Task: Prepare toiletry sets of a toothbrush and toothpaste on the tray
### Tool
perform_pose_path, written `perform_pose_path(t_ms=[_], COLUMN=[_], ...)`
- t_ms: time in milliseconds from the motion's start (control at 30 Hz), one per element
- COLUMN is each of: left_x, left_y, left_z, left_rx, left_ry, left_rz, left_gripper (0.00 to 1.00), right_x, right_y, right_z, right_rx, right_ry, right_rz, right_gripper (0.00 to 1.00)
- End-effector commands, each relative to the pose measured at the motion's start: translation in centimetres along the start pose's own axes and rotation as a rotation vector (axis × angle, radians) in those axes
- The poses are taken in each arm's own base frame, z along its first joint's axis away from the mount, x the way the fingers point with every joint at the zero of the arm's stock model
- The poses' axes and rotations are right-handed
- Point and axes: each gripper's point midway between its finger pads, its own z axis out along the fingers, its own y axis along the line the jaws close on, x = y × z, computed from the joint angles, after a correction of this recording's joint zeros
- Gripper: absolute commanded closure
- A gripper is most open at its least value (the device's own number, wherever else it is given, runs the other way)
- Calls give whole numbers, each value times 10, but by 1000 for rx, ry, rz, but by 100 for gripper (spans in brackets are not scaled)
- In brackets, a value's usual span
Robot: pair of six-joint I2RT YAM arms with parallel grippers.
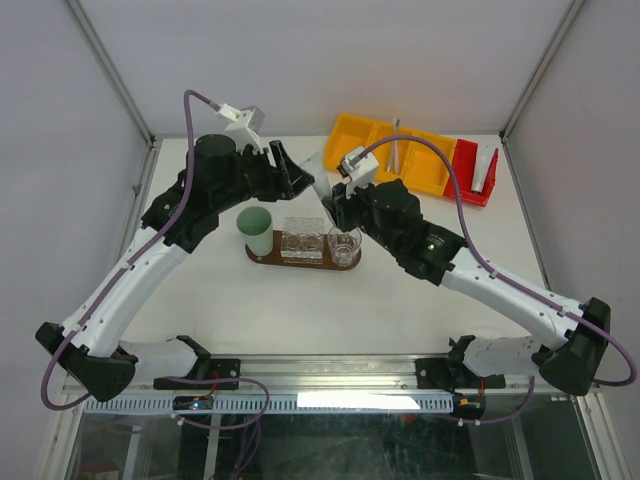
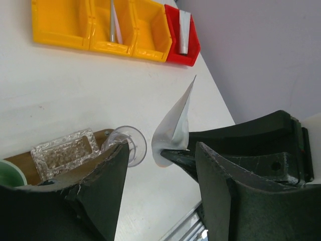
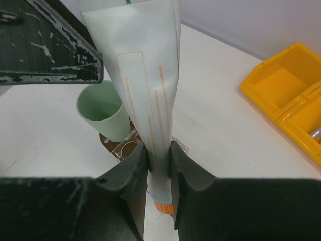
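My right gripper (image 1: 335, 197) (image 3: 158, 148) is shut on a white toothpaste tube (image 3: 150, 90) with an orange cap, held upright with the crimped end up, above the right part of the dark-brown tray (image 1: 268, 262). The tube also shows in the top view (image 1: 318, 166) and the left wrist view (image 2: 174, 125). My left gripper (image 1: 299, 176) (image 2: 161, 150) is open close beside the tube, its jaws apart and not touching it. A toothbrush (image 1: 395, 147) (image 2: 111, 25) leans in the yellow bin. Another tube (image 1: 485, 165) (image 2: 184, 35) lies in the red bin.
On the tray stand a mint-green cup (image 1: 255, 229) (image 3: 103, 113), a clear square glass dish (image 1: 302, 239) (image 2: 65, 150) and a clear glass (image 1: 344, 245) (image 2: 131, 143). The yellow divided bin (image 1: 372, 140) and the red bin (image 1: 466, 160) sit at the back right.
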Motion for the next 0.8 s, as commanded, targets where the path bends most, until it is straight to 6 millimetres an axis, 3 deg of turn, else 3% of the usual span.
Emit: perform_pose_path(t_ms=[0, 67, 167, 300, 367, 600, 767], left_x=[-34, -38, -39, -35, -32, -30, -30], left_y=[-27, -27, -27, -31, -30, -29, -29], left_z=[-9, -7, -4, -2, -2, 1, 3], left_rx=[94, 95, 94, 122, 125, 127, 128], left_ry=[-145, -158, -159, -143, -136, -132, -132], left_rz=[-10, -9, -12, -6, -6, 7, 28], left_gripper=[42, 43, 53, 76, 82, 77, 95], right_x=[-44, -44, -45, -46, -46, -48, -47], right_y=[3, 3, 4, 6, 9, 14, 18], right_z=[-2, -2, -3, -2, -1, 3, 4], right_rx=[3, 0, -4, -11, -21, -35, -44], right_ry=[-140, -139, -142, -143, -142, -144, -140], right_rz=[39, 40, 42, 44, 47, 55, 60], right_gripper=[77, 77, 77, 77, 77, 77, 77])
